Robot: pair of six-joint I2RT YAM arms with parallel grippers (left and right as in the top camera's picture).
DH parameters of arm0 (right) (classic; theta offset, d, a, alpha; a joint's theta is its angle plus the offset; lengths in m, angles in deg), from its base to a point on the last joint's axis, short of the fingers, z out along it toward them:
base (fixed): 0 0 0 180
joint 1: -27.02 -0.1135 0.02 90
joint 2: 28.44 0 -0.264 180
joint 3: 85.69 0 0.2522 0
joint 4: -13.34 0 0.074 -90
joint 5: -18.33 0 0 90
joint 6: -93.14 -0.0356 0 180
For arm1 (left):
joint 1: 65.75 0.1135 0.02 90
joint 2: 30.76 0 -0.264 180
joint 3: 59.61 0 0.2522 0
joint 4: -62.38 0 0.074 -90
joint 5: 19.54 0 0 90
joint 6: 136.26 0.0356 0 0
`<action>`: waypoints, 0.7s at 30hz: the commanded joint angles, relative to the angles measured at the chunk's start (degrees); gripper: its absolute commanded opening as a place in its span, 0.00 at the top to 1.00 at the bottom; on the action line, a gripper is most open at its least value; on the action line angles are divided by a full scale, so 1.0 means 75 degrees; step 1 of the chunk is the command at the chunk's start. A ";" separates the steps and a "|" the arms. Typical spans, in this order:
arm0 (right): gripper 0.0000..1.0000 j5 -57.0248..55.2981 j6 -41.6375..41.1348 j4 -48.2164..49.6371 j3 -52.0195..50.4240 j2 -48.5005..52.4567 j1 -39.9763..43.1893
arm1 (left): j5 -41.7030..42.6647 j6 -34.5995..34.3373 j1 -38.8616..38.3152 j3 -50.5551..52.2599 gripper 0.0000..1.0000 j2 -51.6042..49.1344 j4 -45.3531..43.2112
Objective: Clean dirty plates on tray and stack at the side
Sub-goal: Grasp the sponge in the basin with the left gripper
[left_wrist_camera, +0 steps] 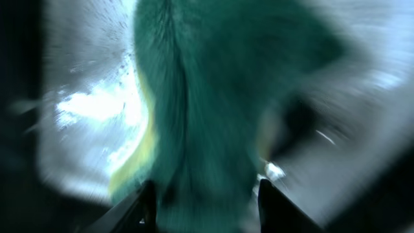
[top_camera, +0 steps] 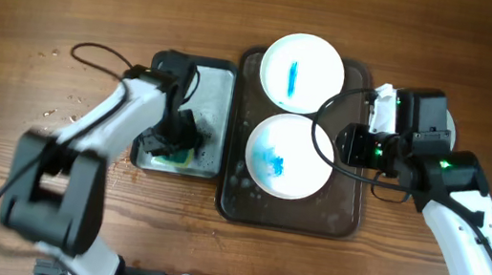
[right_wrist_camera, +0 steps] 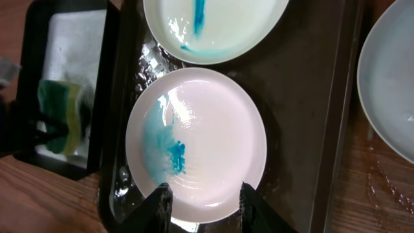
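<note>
While L claw (left_wrist_camera: 206, 202) is closing in on green sponge (left_wrist_camera: 213, 97), R claw (right_wrist_camera: 206, 200) is hovering part-open, empty, over near plate (right_wrist_camera: 220, 129). It & far plate (right_wrist_camera: 233, 26) are showing teal smears.

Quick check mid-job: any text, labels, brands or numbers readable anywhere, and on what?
None can be read. The plates show only blue smears, no print; the dark tray, the metal tray and the sponge bear no marks. The left wrist view is too blurred to tell.
</note>
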 commanded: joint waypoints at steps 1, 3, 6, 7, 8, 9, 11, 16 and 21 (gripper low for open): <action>0.65 0.0082 0.0146 -0.0012 0.0023 0.0099 0.0023 | -0.0087 -0.0265 -0.0006 0.0090 0.94 -0.0982 -0.0367; 0.65 0.0082 0.0122 -0.0012 0.0023 0.0099 0.0023 | 0.0050 -0.0262 0.0000 0.0067 0.96 -0.1035 -0.0472; 0.65 0.0079 -0.0052 -0.0041 0.0023 0.0099 0.0023 | 0.0076 -0.0230 0.0000 -0.0312 0.96 -0.0653 -0.0111; 0.65 0.0082 -0.0052 -0.0050 0.0023 0.0099 0.0023 | 0.0073 -0.0149 0.0000 -0.0510 0.95 -0.0408 0.0076; 0.66 0.0079 -0.0052 -0.0064 0.0023 0.0099 0.0023 | 0.0067 0.0006 0.0000 -0.0705 0.77 -0.0137 0.0230; 0.66 0.0079 -0.0052 -0.0070 0.0023 0.0099 0.0023 | 0.0064 0.0201 0.0000 -0.0836 0.60 0.0131 0.0289; 0.66 0.0079 -0.0052 -0.0070 0.0023 0.0099 0.0023 | 0.0003 0.0344 0.0000 -0.0886 0.44 0.0548 0.0221; 0.66 0.0079 -0.0061 -0.0070 0.0023 0.0099 0.0023 | -0.1172 0.0347 -0.0003 -0.0653 0.43 0.0679 -0.0163; 0.66 0.0082 -0.0294 -0.0073 0.0023 0.0099 0.0023 | -0.1440 0.0367 -0.0003 0.0807 0.56 0.0029 -0.2393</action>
